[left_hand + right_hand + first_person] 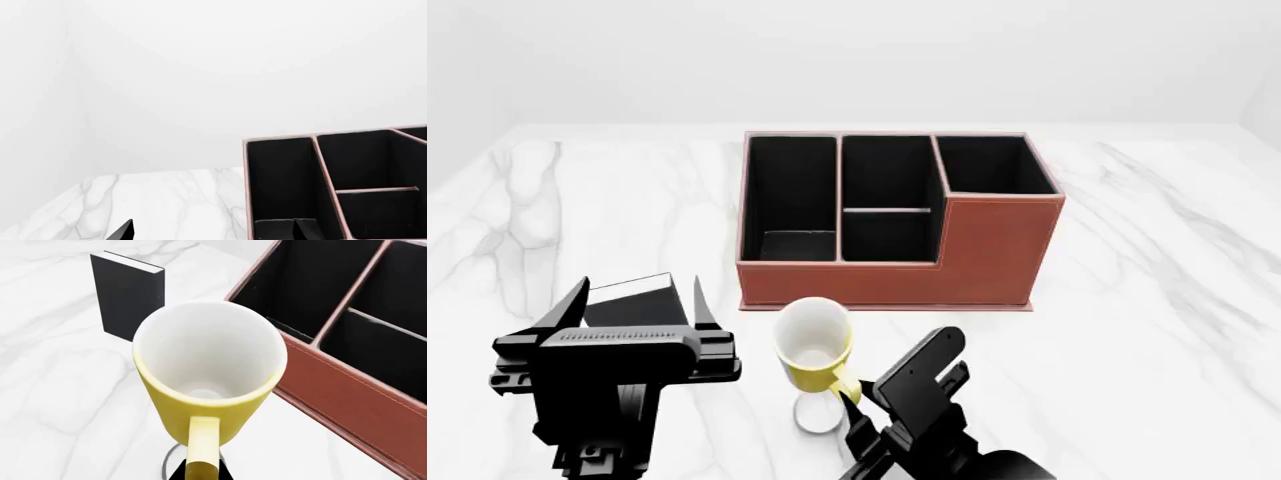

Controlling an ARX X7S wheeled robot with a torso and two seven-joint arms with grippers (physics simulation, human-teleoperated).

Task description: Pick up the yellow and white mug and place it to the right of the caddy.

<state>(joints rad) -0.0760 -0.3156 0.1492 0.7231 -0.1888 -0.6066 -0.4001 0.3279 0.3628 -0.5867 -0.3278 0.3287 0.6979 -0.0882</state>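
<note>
Just beside the caddy [988,250] front wall, mug [814,350] held aloft

No readable text, labels, brands or numbers anywhere, neither on mug [207,385] nor caddy [988,250].

Both arms matte black w/ blocky angular housings; left gripper [627,300] has ribbed top bar, thin pointed black fingers [571,302].

A small black upright box [131,296] stands on the white marble table [1174,300], white walls behind.
</note>
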